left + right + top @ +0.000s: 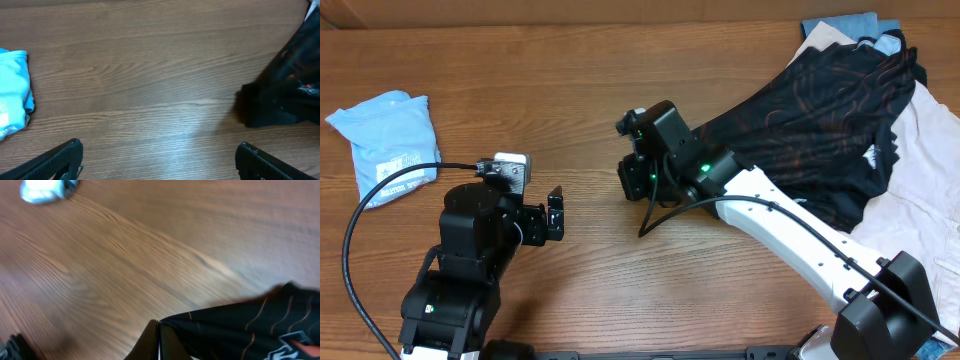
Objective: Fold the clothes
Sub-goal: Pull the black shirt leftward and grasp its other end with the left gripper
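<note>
Left gripper [160, 147]: nearest to us, low on the left half of the table. We see its two dark fingers [55, 161] spread wide, with only bare wood between them and nothing held.
Right gripper [159, 339]: near the middle of the table, just to the right of the left gripper and not touching it. In its wrist view we see the fingers pressed together, pinching a corner of the black garment.
Table [570, 60]: brown wood grain, bare between the two grippers and along the far left edge.
Black garment [820, 110]: the piece in hand. We see dark fabric with thin orange-brown lines and a small white mark. It lies crumpled from the pinched corner at mid-table out toward the far right, and the white right arm crosses over its near edge.
Folded light-blue garment [385, 140]: a compact bundle with a pale print, resting flat at the left side of the table. It is well apart from both grippers.
Pale pink garment [932, 150]: along the right edge, loose and unfolded. We see the black garment lying over part of it.
Blue garment [850, 24]: farthest from us, at the far right corner. Only a small part shows beside the pale cloth, and we cannot tell its shape.
</note>
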`<state>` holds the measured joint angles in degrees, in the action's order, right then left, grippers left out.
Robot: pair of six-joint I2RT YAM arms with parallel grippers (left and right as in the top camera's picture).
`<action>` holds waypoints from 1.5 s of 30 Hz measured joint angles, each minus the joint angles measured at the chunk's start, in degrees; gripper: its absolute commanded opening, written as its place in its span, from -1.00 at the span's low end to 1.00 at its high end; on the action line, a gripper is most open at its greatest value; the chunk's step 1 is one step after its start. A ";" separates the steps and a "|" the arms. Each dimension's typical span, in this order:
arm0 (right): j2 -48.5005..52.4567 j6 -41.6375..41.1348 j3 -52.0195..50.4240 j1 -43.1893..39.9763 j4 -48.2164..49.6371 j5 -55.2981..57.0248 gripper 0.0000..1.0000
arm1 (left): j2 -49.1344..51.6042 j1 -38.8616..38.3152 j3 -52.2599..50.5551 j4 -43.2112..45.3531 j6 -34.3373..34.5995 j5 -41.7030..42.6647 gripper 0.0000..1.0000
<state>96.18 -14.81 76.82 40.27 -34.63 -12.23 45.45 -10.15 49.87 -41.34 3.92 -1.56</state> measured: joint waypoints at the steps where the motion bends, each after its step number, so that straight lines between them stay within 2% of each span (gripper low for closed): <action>1: 0.00 0.02 0.02 0.15 1.22 0.33 -0.92 | 0.00 0.00 0.00 0.00 0.00 0.00 1.00; 2: 0.00 0.00 0.07 0.22 2.27 1.20 -0.80 | 0.00 0.00 0.00 0.02 0.00 0.00 1.00; 3: 0.00 -0.24 0.15 0.17 2.51 2.08 -0.55 | 0.00 0.00 0.00 0.02 0.00 0.00 1.00; 4: 0.00 -0.31 0.42 0.02 2.49 3.41 -0.18 | 0.00 0.00 0.00 0.02 0.00 0.00 1.00; 8: 0.00 -0.13 3.82 -1.49 1.14 9.07 0.98 | 0.00 0.00 0.00 0.04 0.00 0.00 1.00; 14: -0.22 -0.02 12.37 -7.72 -10.03 17.53 1.00 | 0.33 0.00 0.02 0.17 0.00 2.75 1.00; 19: -2.78 -0.66 13.88 -14.80 -19.78 20.90 1.00 | 5.25 -0.90 0.11 0.96 0.00 6.47 1.00; 25: -8.96 -2.16 13.94 -24.41 -27.89 21.86 0.99 | 18.67 -6.32 0.20 7.23 0.61 10.32 1.00; 33: -14.14 -2.84 14.19 -34.10 -35.10 22.21 1.00 | 40.52 -9.53 0.44 22.69 6.01 15.80 0.96; 35: -14.19 -2.97 14.23 -35.21 -36.11 22.23 1.00 | 45.13 -9.55 0.46 26.62 7.98 18.27 0.80; 37: -14.16 -2.95 14.23 -35.98 -36.74 22.23 0.99 | 49.18 -9.64 0.48 29.59 9.81 20.61 0.47; 39: -14.19 -2.99 14.23 -36.50 -36.98 22.25 1.00 | 52.61 -9.64 0.48 31.85 11.54 22.77 -0.05; 40: -14.19 -2.95 14.23 -36.54 -36.94 22.29 1.00 | 53.86 -9.64 0.48 32.68 12.20 23.71 -0.73; 41: -14.19 -2.97 14.23 -36.54 -36.96 22.25 1.00 | 54.80 -9.64 0.48 33.22 12.35 24.44 -0.92; 45: -14.19 -2.97 14.23 -36.61 -36.94 22.25 1.00 | 55.69 -9.64 0.50 33.46 13.55 26.88 -0.92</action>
<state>82.00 -17.78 91.05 3.66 -71.57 10.02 101.14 -19.79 50.37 -7.88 17.47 25.32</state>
